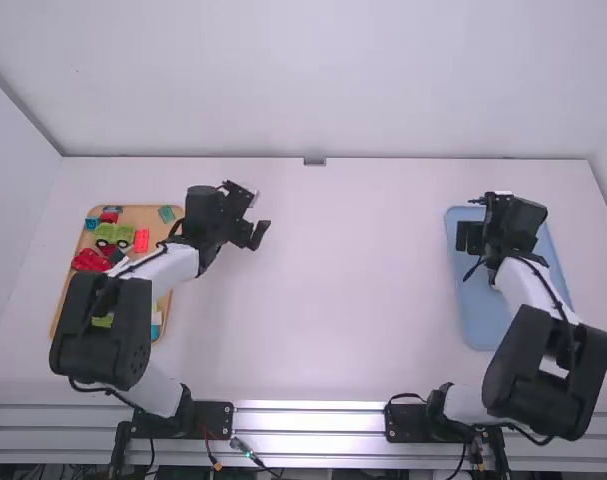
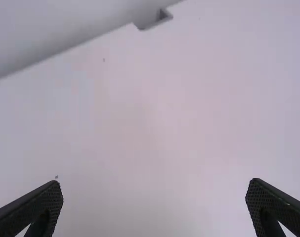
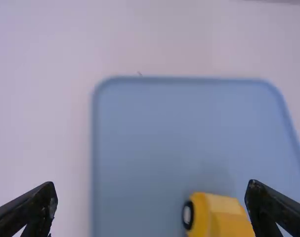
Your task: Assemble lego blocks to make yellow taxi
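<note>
My left gripper [image 1: 255, 236] stands open above the table, right of the wooden tray; the left wrist view has the same gripper [image 2: 154, 191] with nothing between its spread fingers. Over the blue tray [image 1: 483, 318] is my right gripper [image 1: 470, 238]. In the right wrist view, that gripper [image 3: 152, 191] is open. A yellow block piece [image 3: 228, 217] with a black-and-white wheel [image 3: 188, 215] lies in the blue tray [image 3: 159, 133], near one finger and not gripped. Its lower part is cut off by the view's edge.
On the far left, a wooden tray [image 1: 140, 214] holds a green toy vehicle [image 1: 113, 235], red pieces [image 1: 141, 240] and several other coloured blocks, partly covered by the left arm. White table [image 1: 353, 290] lies between the two trays.
</note>
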